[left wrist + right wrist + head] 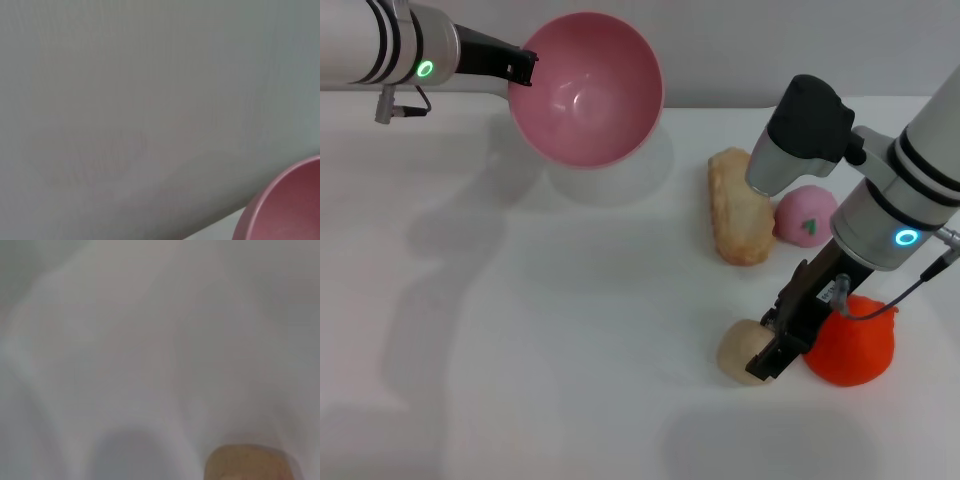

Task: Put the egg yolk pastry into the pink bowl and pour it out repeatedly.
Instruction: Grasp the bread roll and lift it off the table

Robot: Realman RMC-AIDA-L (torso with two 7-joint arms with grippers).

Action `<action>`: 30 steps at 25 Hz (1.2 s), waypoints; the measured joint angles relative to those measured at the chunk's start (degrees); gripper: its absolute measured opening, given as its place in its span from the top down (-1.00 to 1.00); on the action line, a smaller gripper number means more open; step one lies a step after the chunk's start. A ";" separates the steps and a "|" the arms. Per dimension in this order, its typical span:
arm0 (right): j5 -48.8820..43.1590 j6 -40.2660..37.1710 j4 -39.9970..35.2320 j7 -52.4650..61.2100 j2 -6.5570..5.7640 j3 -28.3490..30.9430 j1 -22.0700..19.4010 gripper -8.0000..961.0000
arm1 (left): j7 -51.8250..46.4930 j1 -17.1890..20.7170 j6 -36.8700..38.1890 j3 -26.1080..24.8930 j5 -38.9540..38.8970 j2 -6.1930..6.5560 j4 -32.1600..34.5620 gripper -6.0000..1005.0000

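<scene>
The pink bowl [585,88] is held up off the white table at the back left, tipped on its side with its empty inside facing me. My left gripper [523,66] is shut on its rim. Part of the bowl also shows in the left wrist view [290,205]. The egg yolk pastry [738,350], a pale beige ball, lies on the table at the front right. My right gripper [772,352] is down against the pastry's right side, covering part of it. The pastry shows at the edge of the right wrist view [250,462].
A long golden-brown bread piece [738,205] and a pink ball with a green mark [807,213] lie behind the right gripper. A red-orange object [852,340] sits just right of it. The bowl's shadow falls on the table [520,330] beneath it.
</scene>
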 joint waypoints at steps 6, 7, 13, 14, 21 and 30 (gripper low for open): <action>-0.03 2.97 3.71 -0.29 0.05 -0.33 0.38 -0.49 | 0.31 0.28 0.55 0.12 -0.24 -0.12 0.04 0.91; 0.05 3.91 4.72 -0.33 0.07 -0.91 0.66 -0.49 | 0.54 0.34 0.57 0.20 -0.33 -0.17 0.04 0.91; 0.37 6.35 5.92 -0.33 0.27 -2.20 0.79 -0.47 | 0.78 0.51 0.63 0.80 -0.42 -0.32 0.04 0.91; 0.42 6.90 6.04 -0.32 0.28 -2.31 0.79 -0.46 | 0.79 0.56 0.64 0.82 -0.43 -0.32 0.04 0.91; 1.68 8.74 5.46 -0.79 0.32 -2.42 -0.03 -0.40 | 0.79 1.02 0.74 0.87 -0.44 -0.35 0.09 0.91; 1.78 8.96 5.12 -1.02 0.20 -1.96 0.31 -0.10 | 0.79 1.33 1.34 0.78 -0.45 -0.15 0.77 0.91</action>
